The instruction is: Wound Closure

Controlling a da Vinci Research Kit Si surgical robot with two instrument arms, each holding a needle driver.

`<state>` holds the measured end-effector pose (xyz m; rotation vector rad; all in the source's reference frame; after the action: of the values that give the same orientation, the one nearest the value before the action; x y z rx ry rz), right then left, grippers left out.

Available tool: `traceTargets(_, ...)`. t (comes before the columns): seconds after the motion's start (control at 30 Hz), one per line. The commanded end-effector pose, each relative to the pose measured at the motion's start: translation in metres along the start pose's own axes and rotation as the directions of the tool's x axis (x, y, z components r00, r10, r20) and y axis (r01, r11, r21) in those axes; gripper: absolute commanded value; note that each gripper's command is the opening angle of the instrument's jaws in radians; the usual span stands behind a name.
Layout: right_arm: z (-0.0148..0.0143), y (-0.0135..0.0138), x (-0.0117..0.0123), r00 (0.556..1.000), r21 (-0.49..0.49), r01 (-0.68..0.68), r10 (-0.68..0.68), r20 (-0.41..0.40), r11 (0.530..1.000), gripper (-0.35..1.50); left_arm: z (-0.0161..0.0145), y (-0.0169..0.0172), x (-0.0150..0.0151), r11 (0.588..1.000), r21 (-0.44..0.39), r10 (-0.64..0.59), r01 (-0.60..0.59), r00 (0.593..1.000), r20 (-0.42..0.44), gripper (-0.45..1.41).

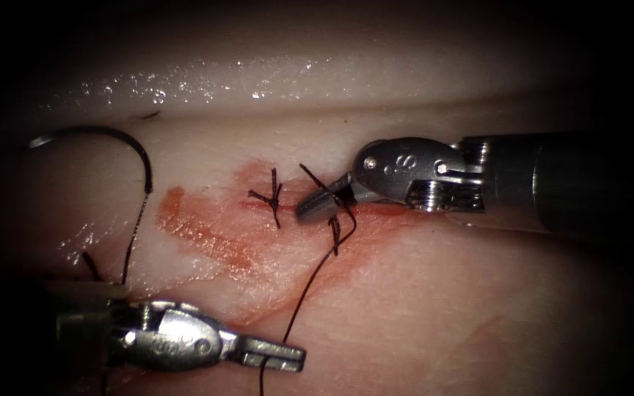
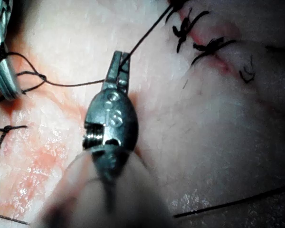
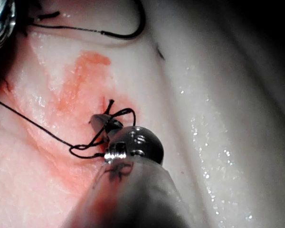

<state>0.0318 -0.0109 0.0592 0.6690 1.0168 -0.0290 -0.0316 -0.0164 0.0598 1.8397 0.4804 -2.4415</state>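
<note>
The tissue (image 1: 420, 308) lies under both tools, and the cut (image 1: 376, 213) in it is the landmark for all places here. The cut runs across the middle of the tissue, with red fluid (image 1: 207, 235) spread to its left.

The right gripper (image 1: 322, 204) comes from the right side and sits directly on the cut. Its jaws are closed on the thread (image 1: 310, 282), close to a loose knot (image 1: 337, 231) that lies just below the jaw tips. In the right wrist view the thread makes loops around the jaws of this gripper (image 3: 104, 124).

The left gripper (image 1: 277, 358) is below the cut and a little to its left, well apart from it. Its jaws are closed on the same thread, which rises from there up to the knot at the cut. The left wrist view shows the thread (image 2: 147, 35) going away from the closed jaw tips (image 2: 118, 66).

A finished stitch (image 1: 271, 196) with short cut ends stands on the cut, just to the left of the right gripper.

The needle (image 1: 122, 143) is far to the left of the cut, above the left gripper. It lies free on the tissue surface; no gripper holds it, and it is not in the tissue. The thread continues from its lower end down toward the shaft of the left tool.
</note>
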Motion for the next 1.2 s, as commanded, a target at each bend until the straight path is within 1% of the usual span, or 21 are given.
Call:
traceTargets(0.03,0.0003,0.001,-0.0002,1.0,-0.003,0.002,-0.002,-0.006,1.0,-0.35,0.001,0.0008,0.0004,1.0,-0.013,0.002,-0.002,1.0,-0.001,-0.45)
traceTargets(0.07,-0.0001,0.0016,-0.0005,1.0,-0.002,0.0,0.0,-0.004,1.0,-0.35,0.0011,0.0021,0.0017,1.0,-0.027,0.004,-0.004,1.0,0.002,-0.45)
traceTargets(0.13,-0.0004,0.002,-0.0008,1.0,-0.005,-0.001,0.001,-0.006,1.0,-0.35,0.0012,0.0036,0.0031,0.999,-0.042,0.007,-0.007,1.0,0.0,-0.45)
traceTargets(0.17,-0.0007,0.0025,-0.001,1.0,-0.007,-0.003,0.003,-0.007,1.0,-0.35,0.001,0.0049,0.0043,0.999,-0.049,0.01,-0.01,1.0,-0.004,-0.45)
traceTargets(0.37,-0.0016,0.0042,-0.0014,1.0,-0.04,-0.014,0.014,-0.004,0.999,-0.35,0.0005,0.0083,0.0069,0.997,-0.068,0.02,-0.021,1.0,-0.011,-0.45)
traceTargets(0.43,-0.0018,0.0049,-0.0016,1.0,-0.061,-0.018,0.018,-0.001,0.998,-0.35,0.0004,0.01,0.0078,0.997,-0.075,0.028,-0.029,1.0,-0.012,-0.45)
traceTargets(0.47,-0.002,0.0053,-0.0016,1.0,-0.076,-0.027,0.026,-0.006,0.997,-0.35,0.0006,0.0112,0.0083,0.996,-0.082,0.035,-0.036,0.999,-0.014,-0.45)
traceTargets(0.53,-0.0021,0.0058,-0.0016,0.999,-0.093,-0.039,0.038,-0.014,0.995,-0.35,0.0011,0.0123,0.0085,0.995,-0.09,0.05,-0.051,0.999,-0.017,-0.45)
traceTargets(0.63,-0.0023,0.0066,-0.0017,0.999,-0.122,-0.043,0.041,-0.023,0.992,-0.35,0.0021,0.0134,0.0084,0.993,-0.105,0.048,-0.05,0.999,-0.02,-0.45)
traceTargets(0.77,-0.0024,0.0079,-0.0019,0.999,-0.174,-0.035,0.03,-0.03,0.984,-0.35,0.0041,0.0148,0.0073,0.992,-0.122,0.024,-0.026,1.0,-0.017,-0.45)
traceTargets(0.9,-0.0021,0.0091,-0.0026,1.0,-0.224,-0.013,0.01,-0.015,0.975,-0.35,0.0064,0.0163,0.0057,0.99,-0.139,-0.003,-0.001,1.0,-0.023,-0.45)
traceTargets(0.97,-0.0019,0.01,-0.0031,1.0,-0.272,-0.006,0.003,-0.012,0.962,-0.35,0.0078,0.017,0.0048,0.987,-0.162,-0.013,0.008,0.999,-0.033,-0.45)
traceTargets(1.2,-0.002,0.0117,-0.0033,1.0,-0.365,0.025,-0.022,0.013,0.931,-0.35,0.0089,0.018,0.0035,0.982,-0.188,-0.042,0.032,0.998,-0.049,-0.45)
